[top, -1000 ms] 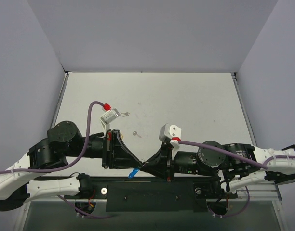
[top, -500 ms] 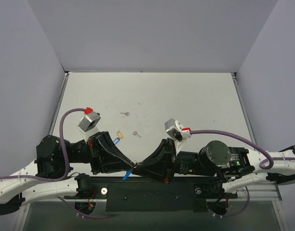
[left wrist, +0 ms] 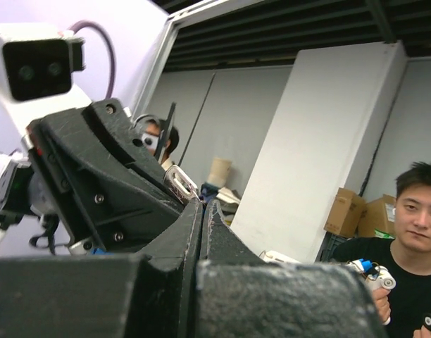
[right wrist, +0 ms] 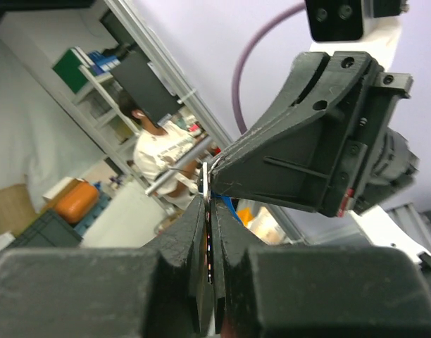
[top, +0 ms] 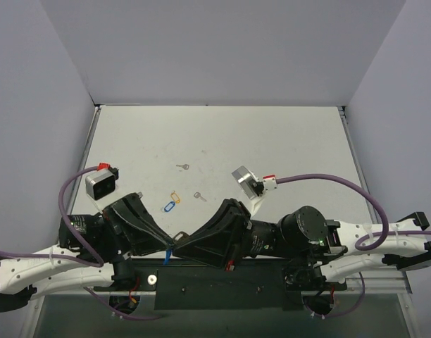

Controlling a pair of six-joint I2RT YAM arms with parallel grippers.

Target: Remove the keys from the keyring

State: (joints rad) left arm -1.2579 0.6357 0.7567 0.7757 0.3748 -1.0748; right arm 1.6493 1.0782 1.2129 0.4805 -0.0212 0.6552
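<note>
A pale grey counter point(top: 272, 141) sits between plain light walls. At its 6 o'clock edge the left pincer point(top: 171, 242) and right pincer point(top: 180, 244) meet tip to tip. Both are pinched tight on the keyring point(right wrist: 205, 179), and a blue tag point(top: 166, 254) hangs just below. At 12 o'clock from them a loose blue tag point(top: 170, 207) lies just beside a yellow tag point(top: 175, 195). The near key point(top: 198, 196) lies at 3 o'clock of the yellow tag, and the far key point(top: 182, 167) lies at 12 o'clock.

On the table point(top: 293, 141) — far key point(top: 182, 167), near key point(top: 198, 196), tags point(top: 172, 205) leftmost.
</note>
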